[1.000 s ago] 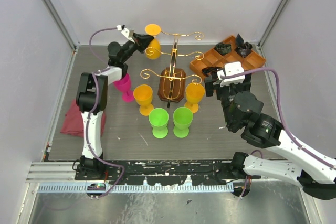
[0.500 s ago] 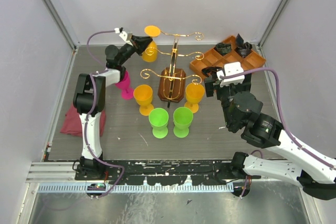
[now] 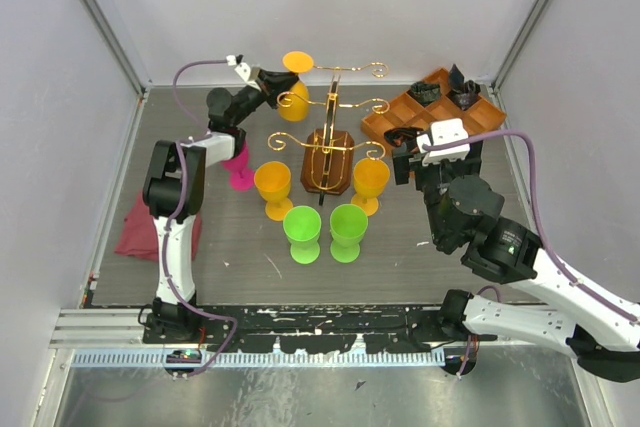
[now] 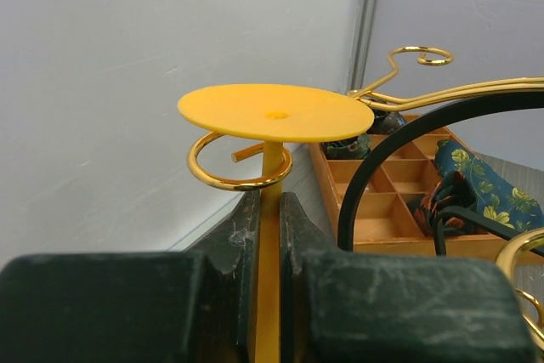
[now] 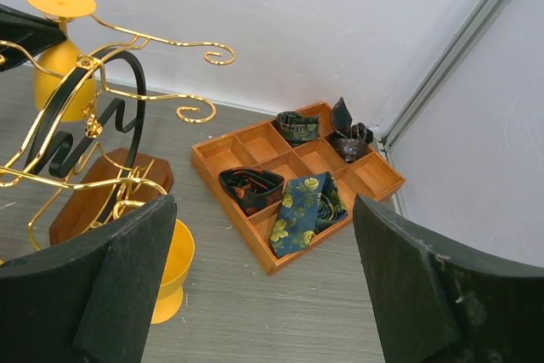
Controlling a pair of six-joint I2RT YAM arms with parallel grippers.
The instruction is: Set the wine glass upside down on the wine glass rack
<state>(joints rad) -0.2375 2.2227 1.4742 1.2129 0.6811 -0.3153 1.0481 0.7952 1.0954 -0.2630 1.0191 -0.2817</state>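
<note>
Pinching inverted wine glass (image 4: 276,112) stem: left end effector (image 4: 270,212).

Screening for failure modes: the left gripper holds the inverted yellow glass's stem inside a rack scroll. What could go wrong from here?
1. The foot of the wine glass appears above the scroll loop, not on it; releasing now might drop it.
2. The left gripper clamps the stem just under the loop; a careless retreat could tug the wine glass rack.
3. A fall could hit the yellow goblet nearby.

Yellow wine glass (image 4: 276,113), gold rack (image 3: 332,119) (brown base (image 5: 85,206)), orange tray (image 5: 255,144) w/ blue floral cloth (image 5: 302,206).
</note>
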